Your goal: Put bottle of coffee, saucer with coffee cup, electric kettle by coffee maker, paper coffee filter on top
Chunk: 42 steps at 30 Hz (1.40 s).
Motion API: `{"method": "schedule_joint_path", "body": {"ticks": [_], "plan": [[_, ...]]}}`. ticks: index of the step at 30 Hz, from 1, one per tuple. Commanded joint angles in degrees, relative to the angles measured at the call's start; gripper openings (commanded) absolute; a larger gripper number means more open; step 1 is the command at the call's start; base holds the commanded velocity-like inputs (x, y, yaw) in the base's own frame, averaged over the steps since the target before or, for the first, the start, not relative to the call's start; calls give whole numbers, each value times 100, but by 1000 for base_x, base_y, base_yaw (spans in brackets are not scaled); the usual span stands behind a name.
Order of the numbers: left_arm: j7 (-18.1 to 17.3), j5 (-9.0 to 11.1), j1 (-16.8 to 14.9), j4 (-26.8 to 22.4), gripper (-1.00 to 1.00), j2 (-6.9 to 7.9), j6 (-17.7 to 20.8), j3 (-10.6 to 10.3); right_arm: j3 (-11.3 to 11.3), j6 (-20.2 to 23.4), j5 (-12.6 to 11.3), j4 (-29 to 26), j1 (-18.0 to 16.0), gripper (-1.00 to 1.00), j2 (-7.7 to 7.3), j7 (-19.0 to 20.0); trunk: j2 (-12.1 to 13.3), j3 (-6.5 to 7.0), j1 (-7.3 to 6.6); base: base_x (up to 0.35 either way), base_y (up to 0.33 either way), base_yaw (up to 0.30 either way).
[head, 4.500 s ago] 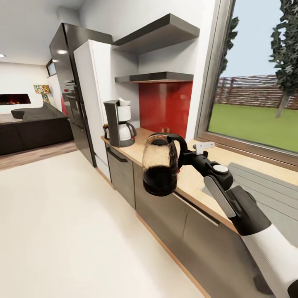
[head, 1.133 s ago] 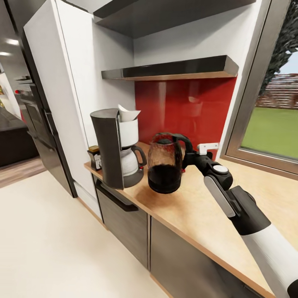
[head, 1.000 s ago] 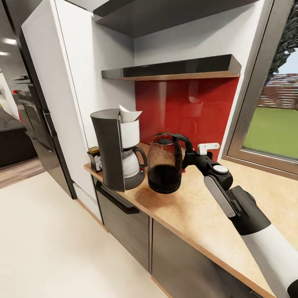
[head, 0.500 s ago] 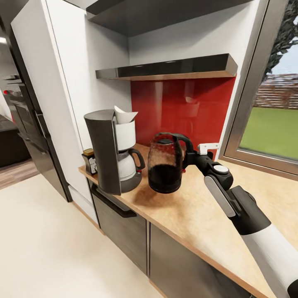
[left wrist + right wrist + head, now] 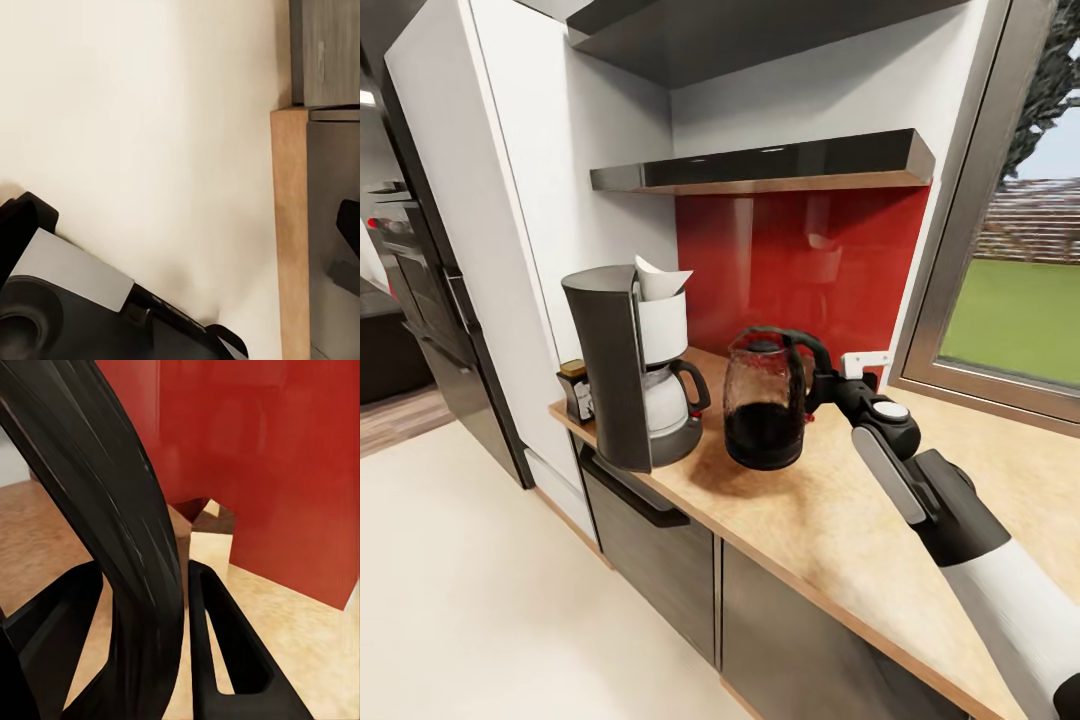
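The dark grey coffee maker stands at the left end of the light wood countertop, a white paper coffee filter sticking out of its top. The small dark bottle of coffee sits just left of it. The glass electric kettle hangs low over the countertop to the machine's right. My right gripper is shut on its black handle, one finger on each side. The black kitchen shelf runs above. The saucer and coffee cup are out of view.
A red backsplash stands behind the kettle, a tall white cabinet left of the coffee maker, and a window at the right. Dark grey cabinet fronts sit under the worktop. The left wrist view faces pale floor and my base.
Over several seconds the robot rolled up to the coffee maker carrying the kettle. In the last half second the kettle sank slightly toward the countertop; the camera barely moved.
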Motion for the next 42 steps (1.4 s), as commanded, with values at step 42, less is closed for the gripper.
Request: {"method": "schedule_joint_path", "body": {"ticks": [42], "plan": [[-24,-26,-4,6,100,-6,-1,45,16,-985,-31,1685,-787,-100,396,-7,-4,-6,0,0,0,0]]}}
